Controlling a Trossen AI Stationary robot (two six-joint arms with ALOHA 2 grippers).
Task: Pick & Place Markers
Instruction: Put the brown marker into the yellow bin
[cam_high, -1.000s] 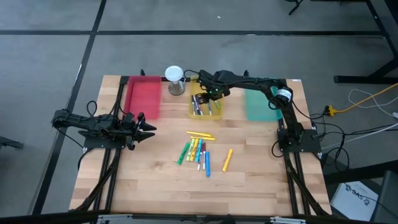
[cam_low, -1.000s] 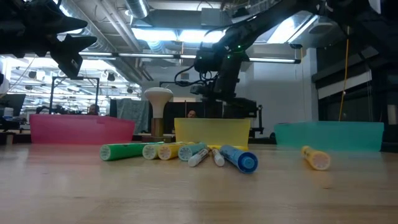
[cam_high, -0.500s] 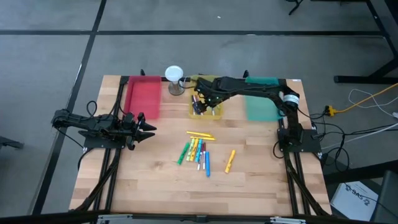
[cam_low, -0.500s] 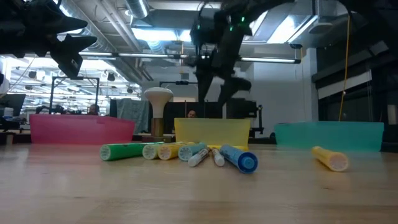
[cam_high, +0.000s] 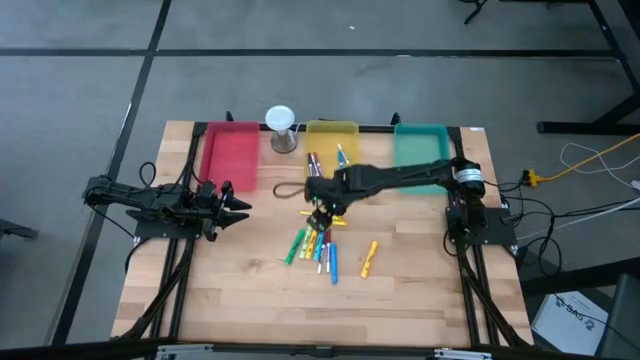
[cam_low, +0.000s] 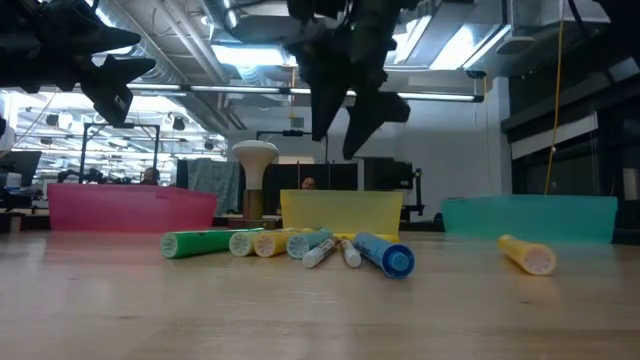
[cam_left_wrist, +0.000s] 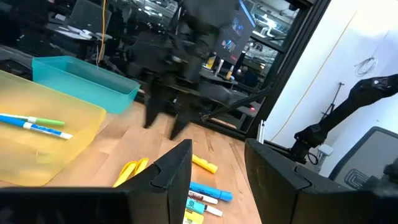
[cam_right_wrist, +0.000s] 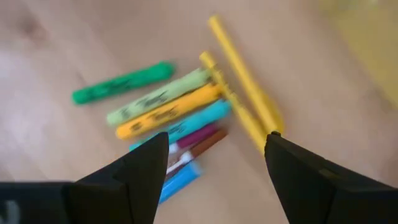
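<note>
Black right gripper (cam_high: 320, 213) hangs spread and empty over the markers (cam_high: 317, 243) I see clustered mid-table; 1 yellow marker (cam_high: 368, 258) lies apart. Yellow tray (cam_high: 331, 131) holds several more. Left gripper (cam_high: 240, 208) waits beside the red tray (cam_high: 230, 152), fingers parted.

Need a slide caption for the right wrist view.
Open right gripper above a cluster of thin capped markers on the wooden table.

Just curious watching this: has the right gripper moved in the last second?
Yes. The right gripper left the yellow tray and came toward the markers on the table, open.
</note>
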